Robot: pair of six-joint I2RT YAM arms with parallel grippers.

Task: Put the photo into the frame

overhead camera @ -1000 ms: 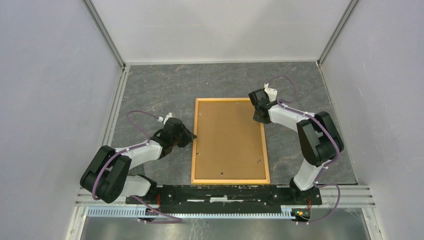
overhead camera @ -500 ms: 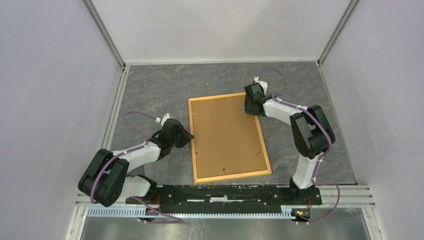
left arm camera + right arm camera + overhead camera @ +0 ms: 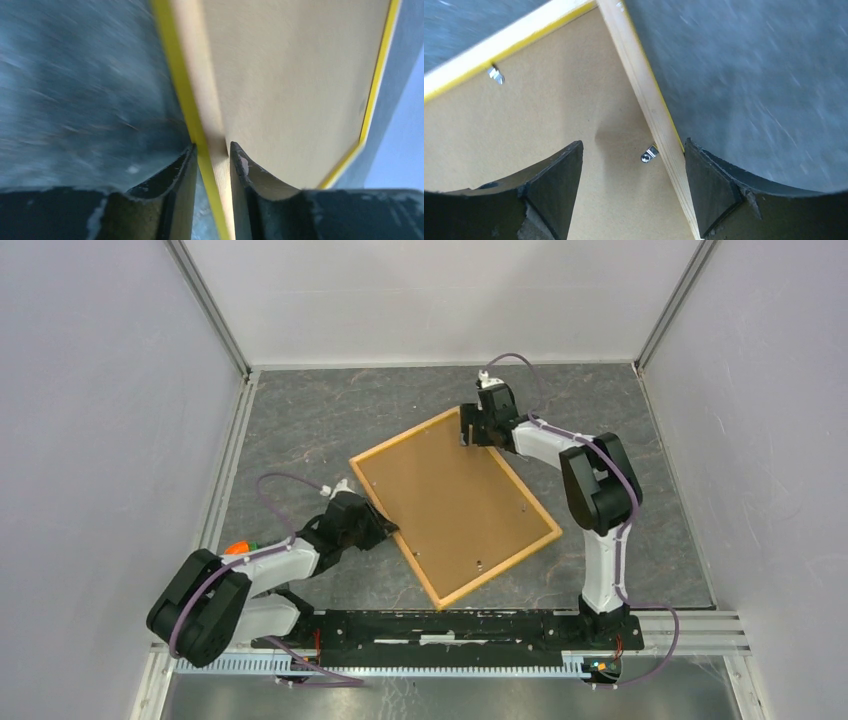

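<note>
The frame (image 3: 500, 569), orange-yellow wood, lies back up and skewed on the grey table. The brown backing panel (image 3: 455, 500) sits in it. The photo is hidden or out of view. My left gripper (image 3: 385, 530) is shut on the frame's near-left rail; in the left wrist view (image 3: 211, 152) both fingers pinch the yellow rail (image 3: 187, 110). My right gripper (image 3: 468, 430) is open at the far corner. In the right wrist view (image 3: 633, 150) its jaws straddle the rail (image 3: 644, 95), the right finger (image 3: 709, 185) against the rail's outer side.
Small metal tabs (image 3: 650, 153) (image 3: 496, 75) stick out from the rail over the backing panel. White walls close the table at the back and both sides. A metal rail (image 3: 450, 625) carries the arm bases at the near edge.
The frame has turned counter-clockwise from square to skewed. My right gripper moved left and farther away with the far corner. My left gripper stayed clamped on the rail and shifted slightly nearer.
</note>
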